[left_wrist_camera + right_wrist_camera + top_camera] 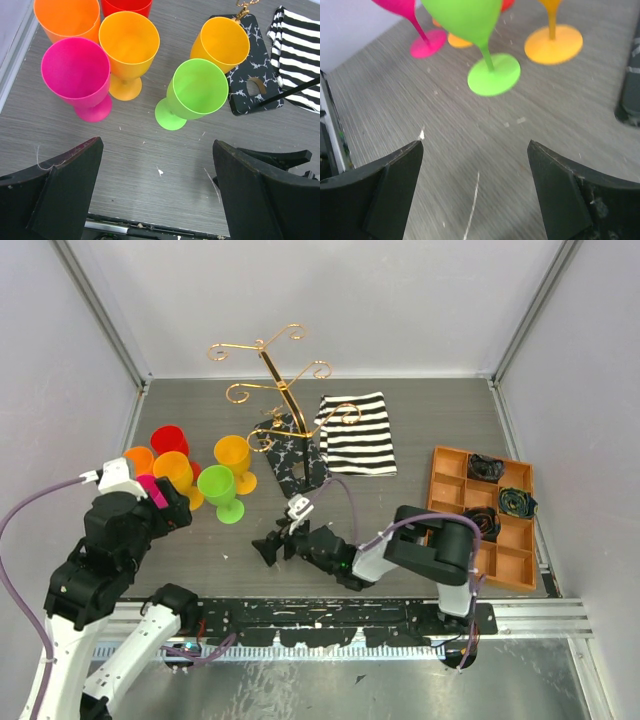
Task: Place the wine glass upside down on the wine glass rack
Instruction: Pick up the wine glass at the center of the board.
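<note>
Several plastic wine glasses stand upright at the table's left. The green one (220, 490) (197, 90) (470, 15) is nearest the middle, with yellow ones (235, 458) (129, 42), a pink one (75, 70), an orange one (138, 458) and a red one (169, 439) around it. The wine glass rack (283, 390), gold wire on a black veined base (245, 75), stands to the right of them with bare arms. My left gripper (172, 508) (157, 145) hovers open just short of the glasses. My right gripper (270, 548) (475, 145) is low over the table, open and empty, facing the green glass's foot (493, 75).
A black-and-white striped cloth (357, 433) lies right of the rack. An orange compartment tray (437, 480) with dark items sits at the far right. Grey walls close in the table on three sides.
</note>
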Motion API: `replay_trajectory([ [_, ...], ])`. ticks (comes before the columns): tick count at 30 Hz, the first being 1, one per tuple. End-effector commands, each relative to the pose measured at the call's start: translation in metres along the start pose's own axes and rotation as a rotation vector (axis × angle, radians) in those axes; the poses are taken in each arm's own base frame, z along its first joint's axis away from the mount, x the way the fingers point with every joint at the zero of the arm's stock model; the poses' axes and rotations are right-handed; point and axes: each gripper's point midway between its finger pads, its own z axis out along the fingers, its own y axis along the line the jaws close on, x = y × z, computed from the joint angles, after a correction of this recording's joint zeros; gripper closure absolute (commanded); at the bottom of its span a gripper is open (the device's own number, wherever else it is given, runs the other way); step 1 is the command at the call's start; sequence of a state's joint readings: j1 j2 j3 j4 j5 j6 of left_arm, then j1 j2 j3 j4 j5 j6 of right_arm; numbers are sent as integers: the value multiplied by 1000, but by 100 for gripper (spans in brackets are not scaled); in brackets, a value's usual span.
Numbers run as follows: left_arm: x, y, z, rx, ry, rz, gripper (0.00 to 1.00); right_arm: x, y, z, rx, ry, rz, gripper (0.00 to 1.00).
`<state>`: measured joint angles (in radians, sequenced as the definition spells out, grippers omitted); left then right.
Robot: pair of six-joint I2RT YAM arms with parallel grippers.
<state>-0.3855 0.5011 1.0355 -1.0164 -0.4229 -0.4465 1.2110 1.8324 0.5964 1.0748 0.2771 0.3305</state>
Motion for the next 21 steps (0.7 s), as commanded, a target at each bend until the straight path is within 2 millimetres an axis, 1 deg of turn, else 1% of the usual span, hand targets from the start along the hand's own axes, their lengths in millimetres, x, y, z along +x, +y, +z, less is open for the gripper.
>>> replay_trajectory([
  [1,2,3,1,-9,-6,4,2,-78,36,17,-131,-361,-32,10],
  [2,2,3,1,-9,-8,6,2,-72,36,22,-135,-366,-49,10],
  [7,2,6,1,-16,-22,3,2,-63,38,41,-127,-357,-153,11],
  [10,2,6,2,-19,-21,9,2,-58,39,47,-131,-336,-219,11],
  [11,2,6,2,-21,-19,10,2,-56,38,49,-127,-326,-241,11],
  [13,3,6,3,-23,-14,13,2,-47,42,54,-158,-299,-289,11],
  [15,3,6,3,-23,-13,13,2,-41,43,62,-161,-284,-327,11],
  [21,4,2,4,-4,-11,16,2,-34,43,84,-147,-292,-422,12],
])
